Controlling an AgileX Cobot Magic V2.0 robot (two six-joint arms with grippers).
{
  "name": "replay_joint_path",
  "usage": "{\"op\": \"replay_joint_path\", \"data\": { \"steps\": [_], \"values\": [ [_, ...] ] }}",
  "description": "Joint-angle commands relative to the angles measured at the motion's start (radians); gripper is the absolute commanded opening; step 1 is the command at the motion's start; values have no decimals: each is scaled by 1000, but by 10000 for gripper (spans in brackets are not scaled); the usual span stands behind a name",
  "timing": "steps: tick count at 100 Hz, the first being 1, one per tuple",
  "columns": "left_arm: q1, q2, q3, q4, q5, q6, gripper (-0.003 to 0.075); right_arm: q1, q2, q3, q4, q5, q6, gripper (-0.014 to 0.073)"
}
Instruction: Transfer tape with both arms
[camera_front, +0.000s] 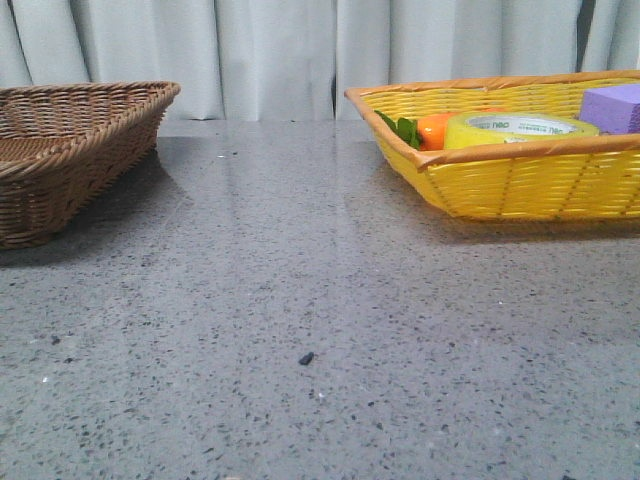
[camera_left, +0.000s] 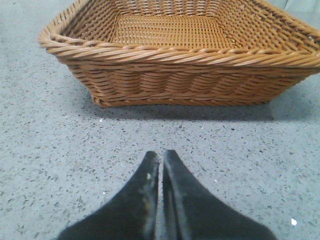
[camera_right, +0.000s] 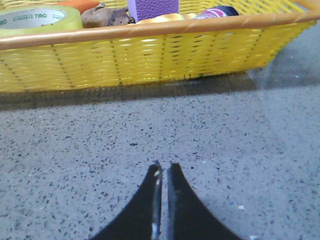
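The yellow tape roll (camera_front: 520, 130) lies flat in the yellow basket (camera_front: 520, 185) at the right, beside an orange carrot (camera_front: 436, 131). It also shows in the right wrist view (camera_right: 37, 19), at the basket's left, by the near rim. My right gripper (camera_right: 163, 166) is shut and empty, low over the table in front of the yellow basket. My left gripper (camera_left: 161, 153) is shut and empty, low over the table in front of the brown wicker basket (camera_left: 180, 75). Neither arm shows in the front view.
The brown wicker basket (camera_front: 70, 150) stands empty at the left. The yellow basket (camera_right: 150, 55) also holds a purple block (camera_front: 612, 107), a brown lump (camera_right: 102, 16) and a dark bottle (camera_right: 217, 12). Grey speckled table between the baskets.
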Motion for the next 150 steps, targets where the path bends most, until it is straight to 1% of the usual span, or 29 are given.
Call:
{"op": "replay_joint_path", "data": {
  "steps": [1, 57, 69, 150],
  "values": [
    [-1, -28, 10, -8, -49, -8, -21, -8, -20, 21, 3, -21, -7, -74],
    [-1, -28, 10, -8, -49, -8, -21, -8, -20, 21, 3, -21, -7, -74],
    [-1, -28, 10, 47, -59, -6, -21, -8, -20, 21, 3, -21, -7, -74],
    [-1, -28, 10, 48, -60, -6, -21, -8, -20, 21, 3, -21, -7, -74]
  ]
}}
